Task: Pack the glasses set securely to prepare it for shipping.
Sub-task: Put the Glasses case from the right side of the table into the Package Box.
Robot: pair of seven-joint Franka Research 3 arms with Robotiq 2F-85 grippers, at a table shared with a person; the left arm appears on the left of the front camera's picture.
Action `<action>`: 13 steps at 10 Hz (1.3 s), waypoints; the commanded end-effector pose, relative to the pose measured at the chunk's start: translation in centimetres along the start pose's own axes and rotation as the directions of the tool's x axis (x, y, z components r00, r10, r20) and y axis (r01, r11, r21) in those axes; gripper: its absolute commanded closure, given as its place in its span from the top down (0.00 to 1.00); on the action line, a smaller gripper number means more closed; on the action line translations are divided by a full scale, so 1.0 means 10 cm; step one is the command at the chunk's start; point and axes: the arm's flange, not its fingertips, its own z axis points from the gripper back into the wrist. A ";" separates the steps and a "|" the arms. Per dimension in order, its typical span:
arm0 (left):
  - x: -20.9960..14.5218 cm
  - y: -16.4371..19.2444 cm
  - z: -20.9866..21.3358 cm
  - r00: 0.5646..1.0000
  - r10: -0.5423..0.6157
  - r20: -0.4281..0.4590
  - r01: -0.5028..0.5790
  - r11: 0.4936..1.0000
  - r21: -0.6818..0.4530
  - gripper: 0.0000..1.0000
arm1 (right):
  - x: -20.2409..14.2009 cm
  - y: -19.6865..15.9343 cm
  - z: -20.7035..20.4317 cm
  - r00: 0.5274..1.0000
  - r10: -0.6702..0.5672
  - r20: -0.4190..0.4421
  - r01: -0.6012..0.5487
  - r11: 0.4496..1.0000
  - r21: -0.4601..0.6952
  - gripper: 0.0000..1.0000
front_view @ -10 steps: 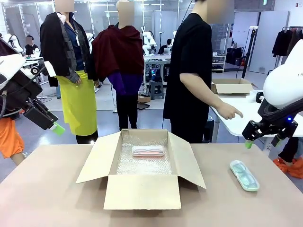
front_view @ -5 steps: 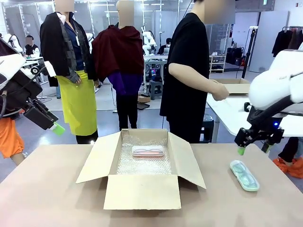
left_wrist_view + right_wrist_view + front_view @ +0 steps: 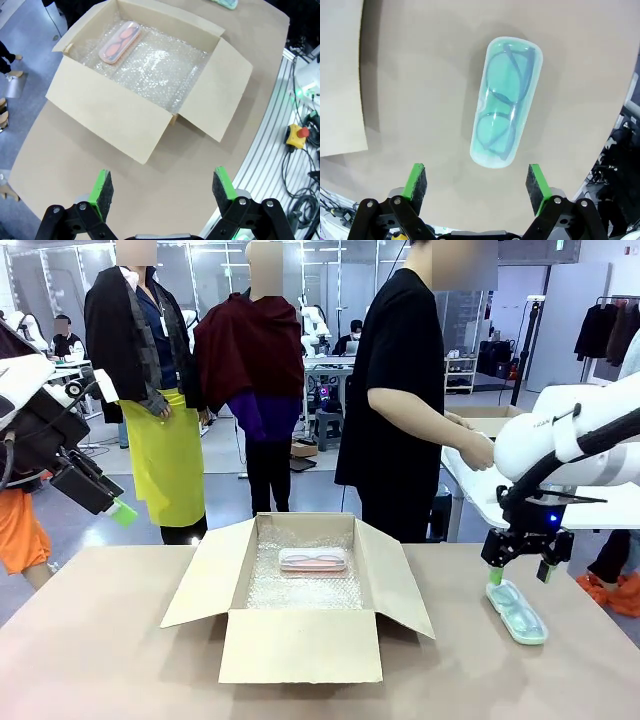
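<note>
**Right gripper poised over the mint green case, pink case already in the box**

The right gripper [image 3: 518, 576] is coming down some way above the table [image 3: 100, 660], over the 12 o'clock end of the mint green case [image 3: 516, 611]. Its jaws are spread wide and hold nothing. In the right wrist view the case lies flat on the tabletop beyond the two green pads [image 3: 417, 180], in line with the gap between them. Its long side runs from about 6 to 1 o'clock, and the dark-framed glasses show through the clear lid. No pad touches it.

The case sits on the bare table at roughly 3 o'clock from the open cardboard box [image 3: 300, 645], well apart from it.

The pink case [image 3: 313, 559] rests inside the box on a sheet of bubble wrap [image 3: 300, 590], close to the 12 o'clock wall (the side nearest the person). All four flaps stand open, folded outward.

The left gripper [image 3: 162, 187] is raised well off the table at about 10 o'clock from the box, out past the table's edge in the front view. Its jaws are also fully apart and empty. Its wrist view looks down on the box and the pink case from a distance.

A person [image 3: 400, 390] in a black top stands at 12 o'clock behind the table, turned toward 3 o'clock, with a hand [image 3: 478, 452] over a white table behind.
</note>
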 end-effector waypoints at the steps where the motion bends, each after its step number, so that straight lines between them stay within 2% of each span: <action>1: 0.00 -0.01 0.02 1.000 0.005 0.014 -0.004 1.000 -0.018 1.00 | 0.15 -0.09 -0.13 0.999 -0.024 -0.044 0.025 0.999 0.030 1.00; 5: 0.00 -0.01 0.02 1.000 0.005 0.014 -0.004 1.000 -0.018 1.00 | 0.15 -0.34 -0.62 0.997 -0.059 -0.045 0.062 0.996 0.062 1.00; 8: 0.00 -0.01 0.02 1.000 0.005 0.014 -0.004 1.000 -0.018 1.00 | 0.23 -0.35 -0.84 0.996 -0.073 -0.047 0.077 0.993 0.092 1.00; 13: 0.00 -0.01 0.02 1.000 0.005 0.014 -0.004 1.000 -0.018 1.00 | 0.17 -0.24 -0.98 0.996 -0.085 -0.001 0.085 0.995 0.057 1.00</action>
